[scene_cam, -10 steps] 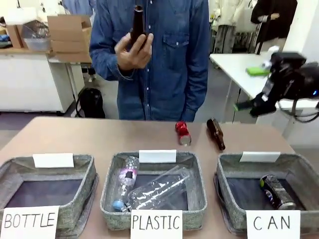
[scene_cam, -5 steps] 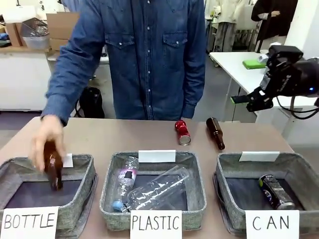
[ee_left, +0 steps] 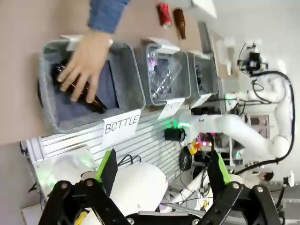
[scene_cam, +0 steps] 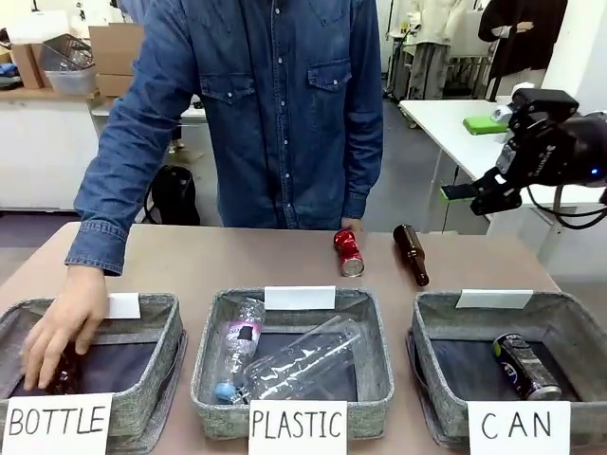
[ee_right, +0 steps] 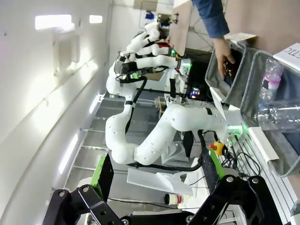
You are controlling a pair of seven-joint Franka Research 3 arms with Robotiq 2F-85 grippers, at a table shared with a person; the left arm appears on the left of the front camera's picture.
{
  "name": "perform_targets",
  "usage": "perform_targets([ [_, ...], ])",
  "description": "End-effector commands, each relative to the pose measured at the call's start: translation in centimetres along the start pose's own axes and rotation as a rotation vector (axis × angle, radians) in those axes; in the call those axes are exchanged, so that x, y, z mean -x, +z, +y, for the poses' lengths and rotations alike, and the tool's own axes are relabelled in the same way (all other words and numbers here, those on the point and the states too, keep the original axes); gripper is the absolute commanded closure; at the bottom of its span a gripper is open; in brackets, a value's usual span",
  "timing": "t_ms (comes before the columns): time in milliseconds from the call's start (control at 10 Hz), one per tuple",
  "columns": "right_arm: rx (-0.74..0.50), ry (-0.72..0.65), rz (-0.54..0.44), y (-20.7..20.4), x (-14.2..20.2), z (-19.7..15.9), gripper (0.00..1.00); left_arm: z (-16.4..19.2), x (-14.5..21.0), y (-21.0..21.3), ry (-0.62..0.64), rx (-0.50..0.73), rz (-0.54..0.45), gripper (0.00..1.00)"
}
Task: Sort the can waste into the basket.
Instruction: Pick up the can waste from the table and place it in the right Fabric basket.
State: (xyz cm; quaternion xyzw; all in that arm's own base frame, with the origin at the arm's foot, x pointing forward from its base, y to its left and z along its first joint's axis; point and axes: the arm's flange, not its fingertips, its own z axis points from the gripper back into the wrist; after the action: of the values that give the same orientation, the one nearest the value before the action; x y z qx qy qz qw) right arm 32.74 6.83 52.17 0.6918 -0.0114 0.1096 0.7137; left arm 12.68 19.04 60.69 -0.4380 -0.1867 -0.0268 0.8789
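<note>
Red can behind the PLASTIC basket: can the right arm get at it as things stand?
Probably yes. The red can lies on bare table, apart from the brown bottle, and the right gripper hangs open above and to its right, with nothing between.

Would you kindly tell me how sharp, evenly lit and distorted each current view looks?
Front view: even, soft light, yet the shiny red dented metal can and the white paper "CAN" sign read clearly. Left wrist view: rolled sideways, wide-angle bent, washed out at the right. Right wrist view: the lamps at top left are blown out and the wall curves.
</note>
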Motion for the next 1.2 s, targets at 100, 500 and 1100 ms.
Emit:
perform_targets([
  [100, 0.0, 0.009, 0.013, 0.0, 0.1, 0.1, 0.0, 0.0, 0.2, -1.2, -0.024, 0.036, 0.037, 0.0],
  [500, 0.0, 0.009, 0.013, 0.0, 0.1, 0.1, 0.0, -0.1, -2.6, -4.6, -0.045, 0.043, 0.112, 0.0],
  [1100, 0.0, 0.009, 0.013, 0.0, 0.1, 0.1, 0.0, -0.4, -10.2, -22.7, -0.092, 0.039, 0.222, 0.0],
])
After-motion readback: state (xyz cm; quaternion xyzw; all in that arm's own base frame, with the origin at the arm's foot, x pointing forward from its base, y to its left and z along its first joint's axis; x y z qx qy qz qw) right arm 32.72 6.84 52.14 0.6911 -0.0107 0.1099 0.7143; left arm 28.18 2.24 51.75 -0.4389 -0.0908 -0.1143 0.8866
